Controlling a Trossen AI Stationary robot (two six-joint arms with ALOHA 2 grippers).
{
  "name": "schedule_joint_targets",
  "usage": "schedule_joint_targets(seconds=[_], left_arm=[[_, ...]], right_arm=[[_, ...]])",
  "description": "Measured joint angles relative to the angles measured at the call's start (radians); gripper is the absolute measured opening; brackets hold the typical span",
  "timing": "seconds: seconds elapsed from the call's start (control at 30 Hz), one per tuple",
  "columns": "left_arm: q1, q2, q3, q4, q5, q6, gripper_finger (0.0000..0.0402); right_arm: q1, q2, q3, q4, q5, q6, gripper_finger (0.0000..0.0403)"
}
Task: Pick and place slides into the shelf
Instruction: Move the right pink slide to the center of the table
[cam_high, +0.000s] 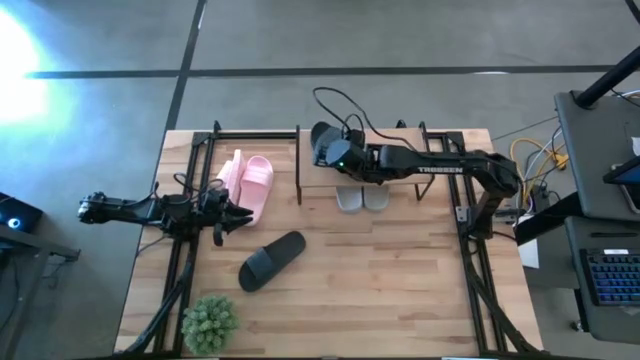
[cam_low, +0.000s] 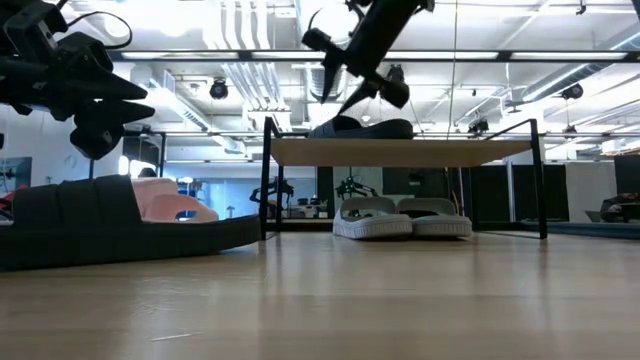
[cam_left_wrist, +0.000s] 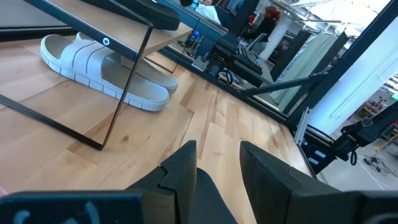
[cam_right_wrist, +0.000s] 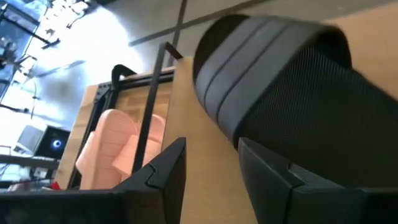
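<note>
Across the counter (cam_high: 400, 290), your right hand (cam_right_wrist: 211, 168) hovers with fingers parted over the black slide (cam_right_wrist: 292, 81) on the shelf (cam_low: 400, 152), left hand (cam_left_wrist: 217, 168) part-open, empty.

In the high view's centre, the right arm covers most of the shelf (cam_high: 400, 170) top; only the heels of the light grey slides (cam_high: 361, 199) show below it. In the low view, the frame's left edge cuts off the black slide (cam_low: 110, 225), which hides most of the pink slide (cam_low: 170, 205) behind it.
</note>
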Motion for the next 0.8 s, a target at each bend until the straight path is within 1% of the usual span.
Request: schedule_joint_targets(seconds=[0.17, 0.23, 0.3, 0.37, 0.43, 0.53, 0.6, 0.7, 0.77, 0.8], left_arm=[[0.000, 0.000, 0.000, 0.003, -0.002, 0.013, 0.0109], [0.000, 0.000, -0.002, 0.034, -0.042, 0.114, 0.0109], [0.000, -0.001, -0.003, 0.073, -0.055, 0.201, 0.0109], [0.000, -0.001, -0.003, 0.091, -0.057, 0.261, 0.0109], [0.000, 0.000, -0.004, 0.094, -0.055, 0.288, 0.0109], [0.000, 0.000, -0.005, 0.097, -0.054, 0.286, 0.0109], [0.000, 0.000, -0.006, 0.131, -0.054, 0.284, 0.0109], [0.000, 0.000, -0.006, 0.274, -0.054, 0.259, 0.0109], [0.000, 0.000, -0.006, 0.384, -0.053, 0.198, 0.0109], [0.000, -0.001, -0.006, 0.447, -0.053, 0.142, 0.0109]], right_arm=[[0.002, -0.035, 0.000, -0.008, 0.000, -0.088, 0.0139], [0.006, -0.051, 0.000, -0.008, -0.007, -0.135, 0.0139], [0.011, -0.069, 0.000, -0.008, -0.028, -0.181, 0.0139], [0.016, -0.085, 0.000, -0.009, -0.050, -0.232, 0.0139], [0.024, -0.099, 0.000, -0.012, -0.052, -0.273, 0.0139], [0.030, -0.120, 0.000, -0.033, -0.054, -0.287, 0.0139], [0.031, -0.132, 0.000, -0.058, -0.054, -0.287, 0.0139], [0.030, -0.146, 0.000, -0.103, -0.063, -0.290, 0.0136], [0.030, -0.159, 0.000, -0.124, -0.078, -0.292, 0.0134], [0.032, -0.165, 0.000, -0.132, -0.085, -0.300, 0.0133]])
